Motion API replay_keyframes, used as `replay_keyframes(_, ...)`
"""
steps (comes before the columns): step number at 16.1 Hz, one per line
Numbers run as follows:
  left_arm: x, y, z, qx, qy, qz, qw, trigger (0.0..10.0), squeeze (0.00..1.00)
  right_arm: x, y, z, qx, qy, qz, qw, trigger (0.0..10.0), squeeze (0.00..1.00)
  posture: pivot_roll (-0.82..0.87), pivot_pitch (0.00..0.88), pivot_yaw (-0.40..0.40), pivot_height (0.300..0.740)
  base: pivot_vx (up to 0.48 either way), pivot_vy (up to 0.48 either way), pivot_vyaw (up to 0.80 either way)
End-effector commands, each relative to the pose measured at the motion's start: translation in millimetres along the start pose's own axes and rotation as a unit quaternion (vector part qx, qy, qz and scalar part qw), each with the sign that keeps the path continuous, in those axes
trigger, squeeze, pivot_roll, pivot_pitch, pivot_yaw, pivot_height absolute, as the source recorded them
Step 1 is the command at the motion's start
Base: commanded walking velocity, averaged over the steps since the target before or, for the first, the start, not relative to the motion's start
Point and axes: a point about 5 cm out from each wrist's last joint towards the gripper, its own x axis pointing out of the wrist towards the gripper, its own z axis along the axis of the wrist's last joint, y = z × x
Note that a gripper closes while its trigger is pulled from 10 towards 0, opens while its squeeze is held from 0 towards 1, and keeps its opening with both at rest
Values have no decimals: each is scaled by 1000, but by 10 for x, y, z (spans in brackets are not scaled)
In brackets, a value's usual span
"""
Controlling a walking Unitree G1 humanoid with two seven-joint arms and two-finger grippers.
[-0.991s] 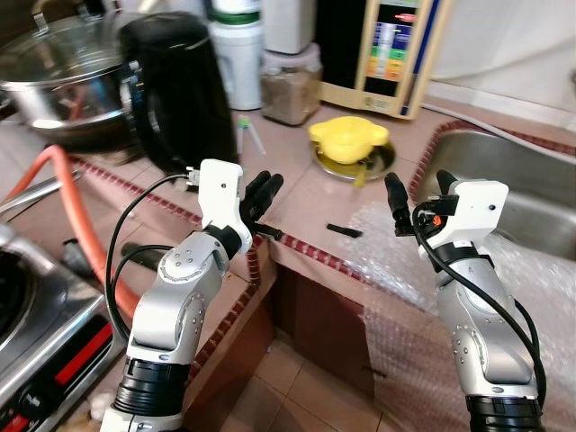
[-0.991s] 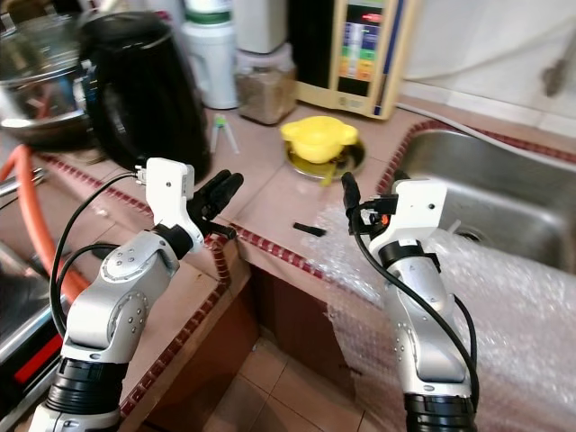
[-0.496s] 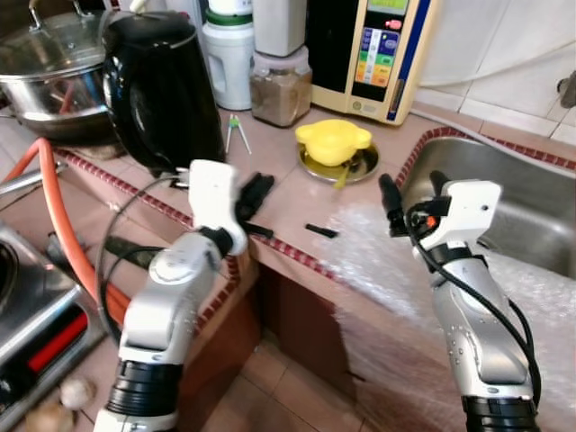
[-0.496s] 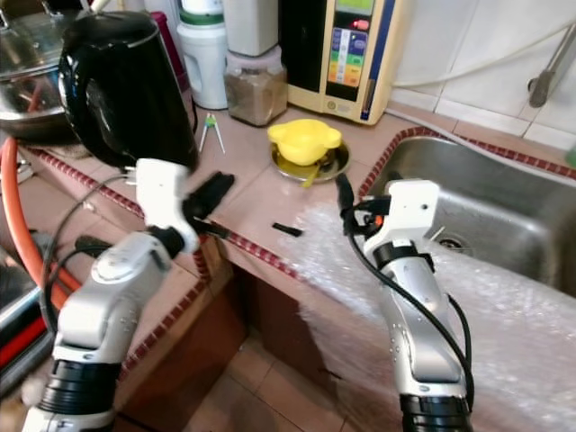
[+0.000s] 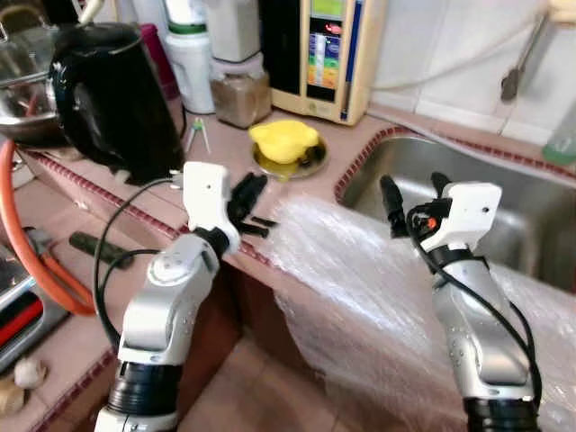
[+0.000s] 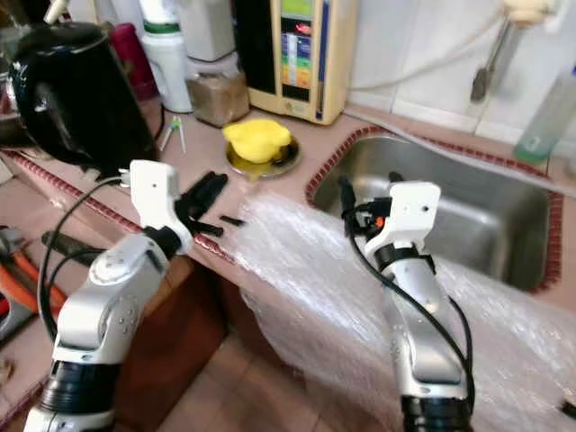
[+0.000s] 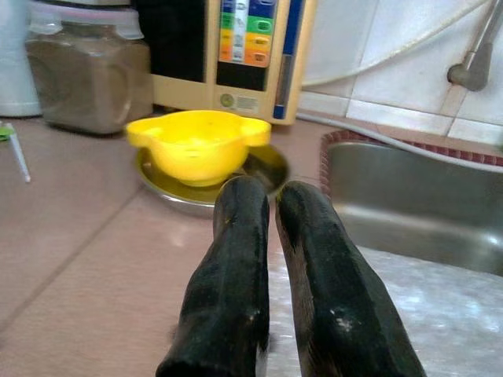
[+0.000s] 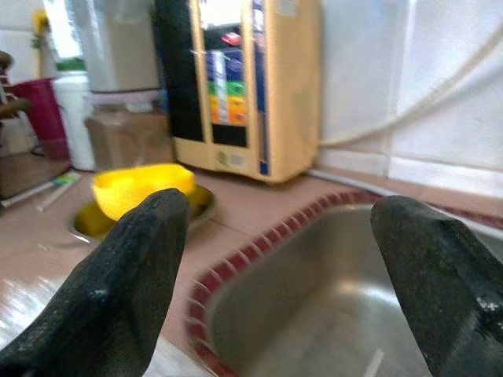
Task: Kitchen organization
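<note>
Two tools we see: left tool point(image 5: 247, 191) closed, near the smooth yellow bowl point(image 5: 283, 140); right tool point(image 5: 416, 191) wide above the metal sink.

Tiled counter point(image 5: 135, 193): kettle point(image 5: 108, 99), yellow bowl point(image 5: 282, 141).

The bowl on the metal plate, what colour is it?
Yellow bowl; clearest in the left wrist view.

Head cameras look down; wrist cameras share the yellow bowl point(image 7: 198, 144).
</note>
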Motion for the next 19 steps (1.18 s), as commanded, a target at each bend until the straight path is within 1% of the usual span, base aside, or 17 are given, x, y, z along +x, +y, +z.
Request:
replay_keyframes(1,-20,52,40,11,-10,16,1000,10000,0,10,29,43,4,-11,4,1000,10000,0,3,60,63,740,0,0,0)
replay_keyframes(2,-53,125,38,22,-19,43,999,10000,0,7,33,43,3,-11,4,1000,10000,0,4,61,63,740,0,0,0)
replay_keyframes(3,-68,142,48,35,-27,49,998,10000,0,5,36,45,3,-12,5,1000,10000,0,5,61,62,740,0,0,0)
replay_keyframes(4,-79,144,52,42,-30,47,998,10000,0,4,38,49,3,-13,5,1000,10000,0,5,61,61,740,0,0,0)
replay_keyframes(6,-101,144,66,41,-33,43,998,10000,0,0,41,63,4,-16,7,1000,10000,0,6,62,60,740,0,0,0)
replay_keyframes(7,-130,158,85,51,-43,43,997,10000,0,-4,49,72,4,-18,10,1000,10000,0,7,63,62,740,0,0,0)
replay_keyframes(10,-184,220,85,61,-51,58,995,10000,0,-17,35,58,5,-16,7,1000,10000,0,15,63,63,740,0,0,0)
replay_keyframes(11,-195,226,83,66,-54,57,995,10000,0,-23,51,51,8,-15,13,1000,10000,0,17,63,62,740,0,0,0)
replay_keyframes(14,-210,236,47,62,-51,55,995,10000,0,-38,126,49,10,-16,33,999,10000,0,13,64,64,740,0,0,0)
replay_keyframes(19,-206,218,36,60,-52,47,996,10000,0,-58,125,43,9,-13,38,999,10000,0,9,66,64,740,361,0,0)
